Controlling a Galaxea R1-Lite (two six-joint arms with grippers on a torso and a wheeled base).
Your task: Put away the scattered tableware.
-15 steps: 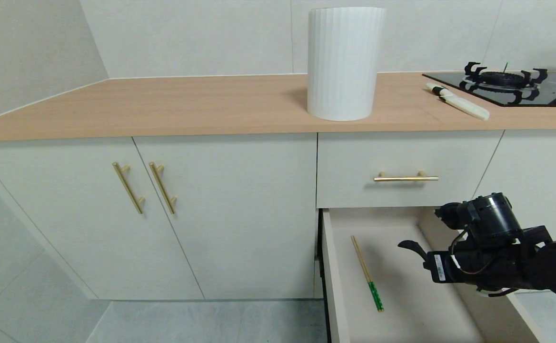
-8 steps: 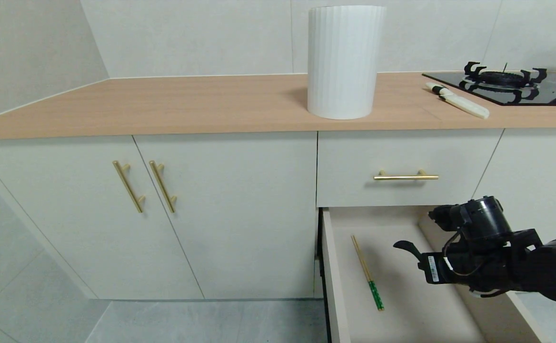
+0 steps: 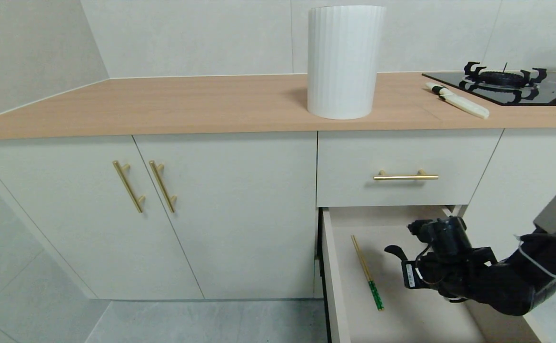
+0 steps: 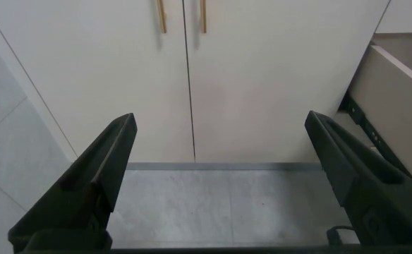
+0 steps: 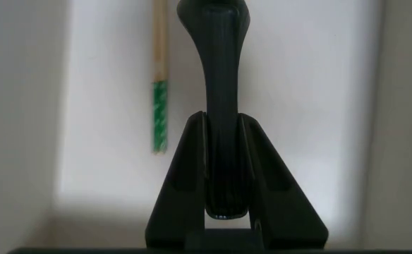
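Observation:
The lower drawer (image 3: pixel 331 276) stands pulled out, with a pair of wooden chopsticks (image 3: pixel 366 275) with green ends lying on its floor. My right gripper (image 3: pixel 409 267) hangs over the drawer's middle, just right of the chopsticks, shut on a slim black spoon (image 3: pixel 394 250) that sticks out toward them. In the right wrist view the spoon (image 5: pixel 220 49) runs up from the right gripper (image 5: pixel 221 123), beside the chopsticks (image 5: pixel 159 92). A white knife (image 3: pixel 457 101) lies on the countertop by the stove. My left gripper (image 4: pixel 220 183) is open and holds nothing, low over the floor before the cabinet doors.
A tall white ribbed container (image 3: pixel 344 62) stands on the wooden countertop (image 3: pixel 187 102). The black gas stove (image 3: pixel 516 85) is at the far right. Above the open drawer is a shut drawer with a brass handle (image 3: pixel 405 177). Two cabinet doors (image 3: pixel 144 214) are to the left.
My right arm has moved left and down into the open drawer, carrying the black spoon closer to the chopsticks. The chopsticks and the knife have not moved.

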